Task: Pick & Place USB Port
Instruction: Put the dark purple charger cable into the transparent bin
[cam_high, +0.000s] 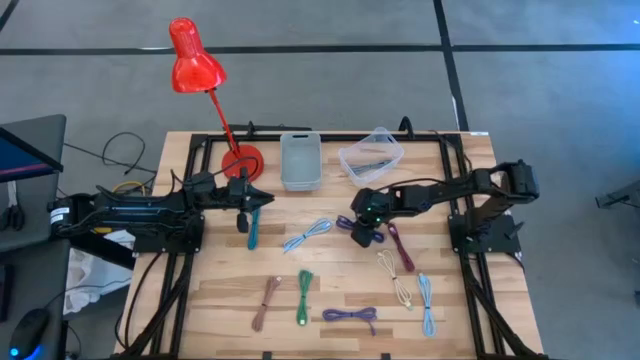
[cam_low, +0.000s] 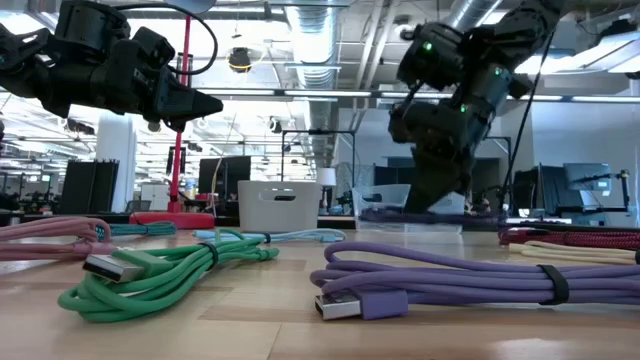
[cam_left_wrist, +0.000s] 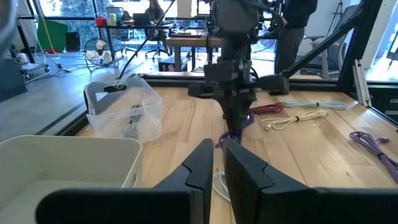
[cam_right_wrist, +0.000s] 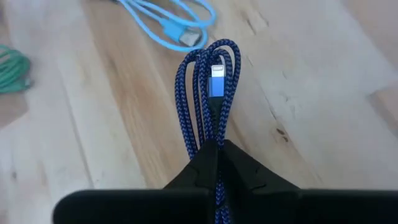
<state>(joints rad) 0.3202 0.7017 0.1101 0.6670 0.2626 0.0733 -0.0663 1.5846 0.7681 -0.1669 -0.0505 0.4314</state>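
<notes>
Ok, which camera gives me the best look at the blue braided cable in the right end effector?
The right wrist view: the blue braided cable fills the picture, its loops pinched in the right end effector. The high view shows only a dark bit beside that end effector. The low and left wrist views barely show it.

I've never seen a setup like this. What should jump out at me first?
Probably the bright red desk lamp at the table's back left, then the coloured cable bundles scattered over the wooden table, such as the green cable near the front. At the centre, the right gripper is shut on a blue braided cable, while the left gripper hangs by the grey bin.
</notes>
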